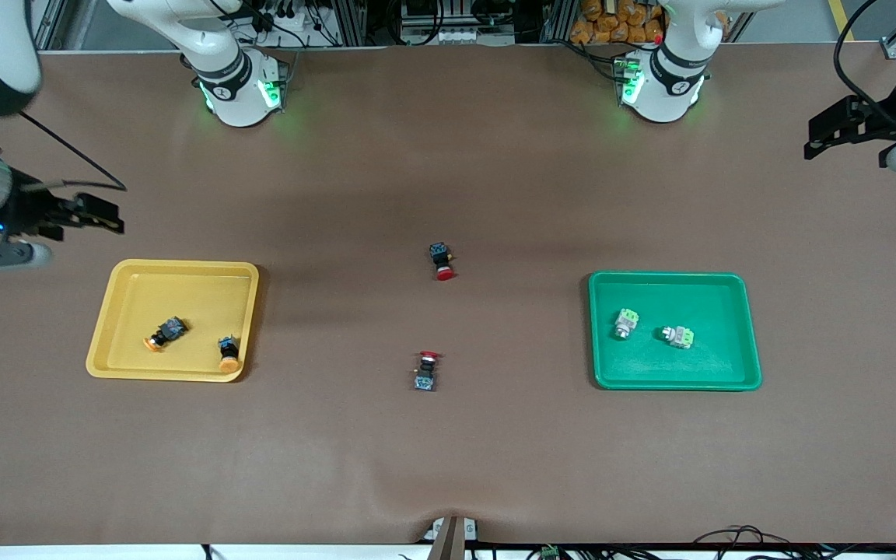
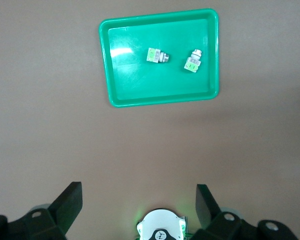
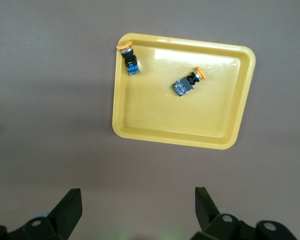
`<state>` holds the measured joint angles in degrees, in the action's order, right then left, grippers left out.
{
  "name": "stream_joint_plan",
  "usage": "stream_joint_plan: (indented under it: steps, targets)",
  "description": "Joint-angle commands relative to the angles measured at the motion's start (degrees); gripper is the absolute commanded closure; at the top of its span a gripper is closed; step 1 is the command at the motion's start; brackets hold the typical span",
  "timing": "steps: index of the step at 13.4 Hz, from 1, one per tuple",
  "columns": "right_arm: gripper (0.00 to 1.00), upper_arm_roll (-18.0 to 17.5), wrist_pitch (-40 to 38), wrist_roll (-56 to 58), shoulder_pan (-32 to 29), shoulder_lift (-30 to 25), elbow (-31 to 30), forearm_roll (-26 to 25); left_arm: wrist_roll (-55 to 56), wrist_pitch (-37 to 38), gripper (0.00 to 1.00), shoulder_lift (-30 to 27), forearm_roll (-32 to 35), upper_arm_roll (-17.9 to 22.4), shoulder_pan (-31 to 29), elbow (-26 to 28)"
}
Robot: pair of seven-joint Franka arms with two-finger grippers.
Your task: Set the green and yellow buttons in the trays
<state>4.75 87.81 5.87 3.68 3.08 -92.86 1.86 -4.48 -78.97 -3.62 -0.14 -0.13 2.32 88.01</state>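
The yellow tray [image 1: 137, 288] lies toward the right arm's end of the table and holds two dark switches with orange-yellow caps [image 1: 164, 334] [image 1: 228, 354]; the tray [image 3: 140, 120] and both switches [image 3: 130, 60] [image 3: 187, 84] also show in the right wrist view. The green tray [image 1: 720, 292] lies toward the left arm's end and holds two whitish-grey switches with light green parts [image 1: 625, 323] [image 1: 678, 336]; the tray [image 2: 120, 80] and both switches [image 2: 156, 56] [image 2: 193, 61] also show in the left wrist view. My right gripper [image 1: 102, 215] [image 3: 138, 207] is open and empty, raised above the table beside the yellow tray. My left gripper [image 1: 825, 132] [image 2: 139, 205] is open and empty, raised beside the green tray.
Two dark switches with red caps lie on the brown table between the trays, one [image 1: 441, 260] farther from the front camera and one [image 1: 425, 370] nearer to it. The arm bases [image 1: 238, 85] [image 1: 662, 82] stand at the table's back edge.
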Motion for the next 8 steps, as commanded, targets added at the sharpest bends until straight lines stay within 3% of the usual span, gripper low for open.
stream_joint_plan:
  steps: [1, 8]
  targets:
    - [0.00, 0.4, -4.0, -2.5, -0.1, 0.5, 5.3, -0.4, 0.1, -1.9, 0.00, -1.0, 0.8, 0.5, 0.4, 1.5]
    - [0.00, 0.4, -10.5, -7.4, -0.2, -4.0, 6.3, 1.8, 0.9, -2.5, 0.00, -0.9, 1.0, 0.9, 0.3, 1.6]
